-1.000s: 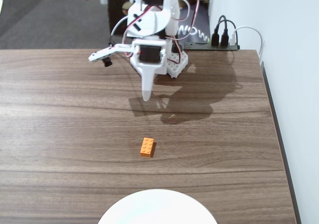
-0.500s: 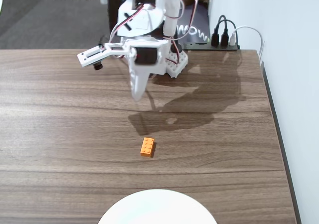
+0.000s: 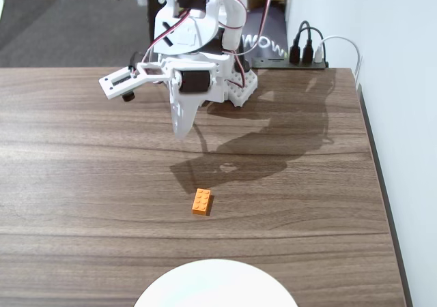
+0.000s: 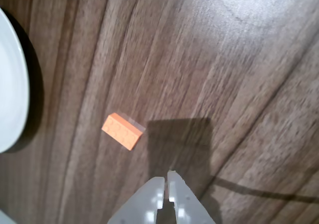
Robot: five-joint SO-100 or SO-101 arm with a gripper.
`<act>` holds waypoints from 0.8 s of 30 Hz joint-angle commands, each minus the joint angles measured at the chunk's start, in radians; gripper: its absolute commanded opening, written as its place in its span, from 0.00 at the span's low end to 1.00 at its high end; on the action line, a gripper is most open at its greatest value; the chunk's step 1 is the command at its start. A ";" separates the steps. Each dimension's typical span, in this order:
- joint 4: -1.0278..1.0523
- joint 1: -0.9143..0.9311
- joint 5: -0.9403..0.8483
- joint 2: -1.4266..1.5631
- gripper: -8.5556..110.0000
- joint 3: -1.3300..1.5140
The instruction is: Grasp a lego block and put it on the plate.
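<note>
The orange lego block (image 3: pixel 201 202) lies flat on the wooden table, studs up, and also shows in the wrist view as the lego block (image 4: pixel 122 131). The white plate (image 3: pixel 216 286) sits at the table's near edge, partly cut off in the fixed view; its rim, the plate (image 4: pixel 11 89), shows at the left of the wrist view. My gripper (image 3: pixel 180 131) hangs above the table behind the block, clear of it. In the wrist view the gripper (image 4: pixel 166 176) has its two white fingers pressed together, holding nothing.
The arm's white base (image 3: pixel 235 82) stands at the table's far edge. A black USB hub with cables (image 3: pixel 308 51) sits at the back right. The table's right edge (image 3: pixel 379 184) runs beside a white wall.
The gripper has lifted and swung left in the fixed view, its shadow sliding toward the block. The block and plate have not moved.
</note>
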 commanded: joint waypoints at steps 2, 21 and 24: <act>-0.037 0.006 -0.084 -0.041 0.08 -0.057; -0.080 0.037 -0.647 -0.296 0.08 -0.189; -0.083 0.041 -0.716 -0.339 0.08 -0.209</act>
